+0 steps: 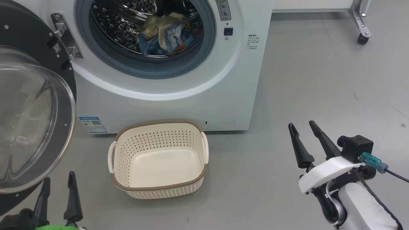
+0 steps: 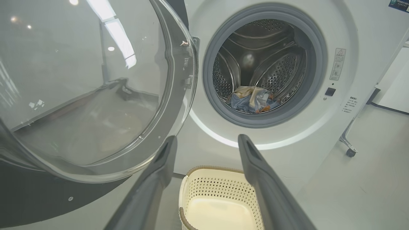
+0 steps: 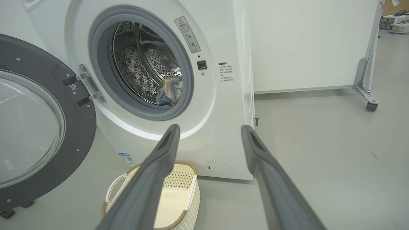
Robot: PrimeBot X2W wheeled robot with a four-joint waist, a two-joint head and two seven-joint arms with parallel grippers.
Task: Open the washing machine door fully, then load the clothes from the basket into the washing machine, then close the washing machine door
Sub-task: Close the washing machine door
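Now — clothes (image 1: 166, 35) well beyond R fingers (image 1: 299, 147).

My fingers (image 2: 150, 185) are dark grey, the washing machine (image 1: 166, 105) white, its door (image 1: 19, 35) black-rimmed, the clothes (image 1: 166, 36) blue and cream, the basket (image 1: 159, 190) perforated cream.

You've got one washing machine (image 1: 166, 105) with one round door (image 1: 19, 38) on it and one blue label sticker (image 1: 92, 124) at its lower corner. You can count one basket (image 1: 159, 191) with two white handles (image 1: 110, 158). One heap of clothes (image 1: 166, 35) lies in the drum (image 1: 110, 24); how many pieces it holds you can't tell. Two claws are yours: the left claw (image 1: 59, 177) and the right claw (image 1: 301, 124), two dark fingers (image 1: 300, 150) each. One castor wheel (image 1: 362, 39) shows at the far right on one metal leg (image 1: 358, 12)
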